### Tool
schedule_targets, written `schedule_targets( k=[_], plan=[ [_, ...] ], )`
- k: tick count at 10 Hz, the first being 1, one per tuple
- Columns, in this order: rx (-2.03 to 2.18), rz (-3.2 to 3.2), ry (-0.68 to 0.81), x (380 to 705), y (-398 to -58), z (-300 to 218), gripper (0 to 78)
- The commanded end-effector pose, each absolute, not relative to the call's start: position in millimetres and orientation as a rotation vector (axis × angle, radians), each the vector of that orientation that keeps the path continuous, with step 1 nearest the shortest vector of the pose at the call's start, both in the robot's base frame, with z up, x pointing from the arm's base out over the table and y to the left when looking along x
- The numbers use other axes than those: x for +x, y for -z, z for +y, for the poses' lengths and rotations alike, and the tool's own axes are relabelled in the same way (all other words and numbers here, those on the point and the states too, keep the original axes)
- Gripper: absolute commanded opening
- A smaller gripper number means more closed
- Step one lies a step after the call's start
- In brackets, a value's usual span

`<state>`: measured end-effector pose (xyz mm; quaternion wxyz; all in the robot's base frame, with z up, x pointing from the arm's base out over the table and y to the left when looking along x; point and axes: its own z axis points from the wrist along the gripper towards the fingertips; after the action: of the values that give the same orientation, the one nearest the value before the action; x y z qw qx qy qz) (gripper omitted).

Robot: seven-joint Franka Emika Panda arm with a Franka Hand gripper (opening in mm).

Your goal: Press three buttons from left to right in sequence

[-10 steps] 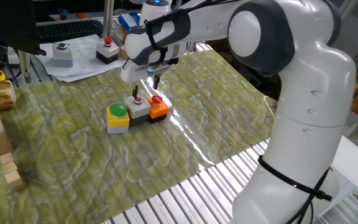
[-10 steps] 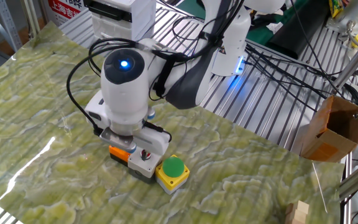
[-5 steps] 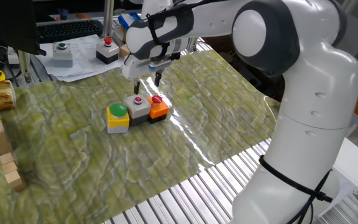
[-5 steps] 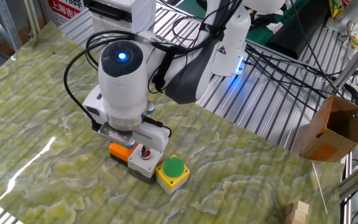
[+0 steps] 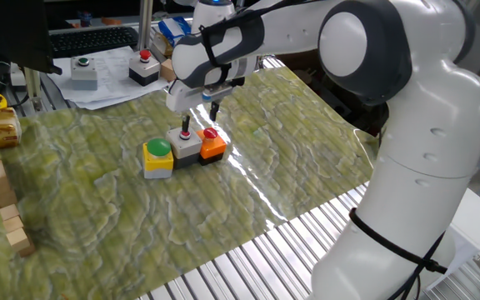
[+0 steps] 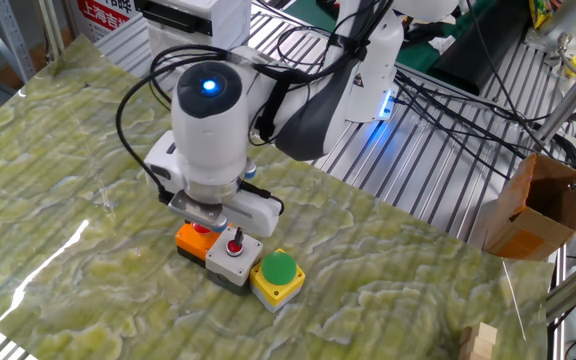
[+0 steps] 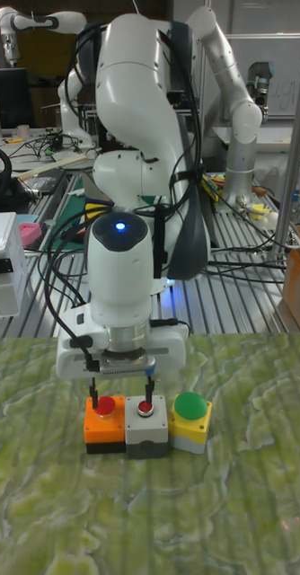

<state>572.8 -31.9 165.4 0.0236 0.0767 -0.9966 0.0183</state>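
- Three buttons in one touching row near the middle of the green-patterned tabletop [image 5: 98, 217]: yellow box with green cap [image 7: 190, 418], grey box with small red cap [image 7: 145, 425], orange box with red cap [image 7: 105, 420].
- Gripper [image 7: 120, 393] just above the row, pointing down, spread wide and holding nothing.
- One fingertip over the grey box's cap, the other beside the orange box's cap; contact impossible to tell.
- Separate grey box [image 5: 82, 72] and black box [image 5: 145, 68] well behind, off the mat.
- Wooden blocks [image 5: 7, 212] at the tabletop edge.

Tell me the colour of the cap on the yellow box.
Green cap, clearest in the other fixed view.
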Motion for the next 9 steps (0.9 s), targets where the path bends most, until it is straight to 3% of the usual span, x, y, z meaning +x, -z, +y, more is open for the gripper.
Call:
schedule_targets(
  k=[1,9],
  plan=[
    [0.237,-3.091,-0.065,572.4,-165.0,-33.5,77.4],
    [0.255,-3.090,-0.062,576.1,-155.4,-39.1,77.4]
  ],
)
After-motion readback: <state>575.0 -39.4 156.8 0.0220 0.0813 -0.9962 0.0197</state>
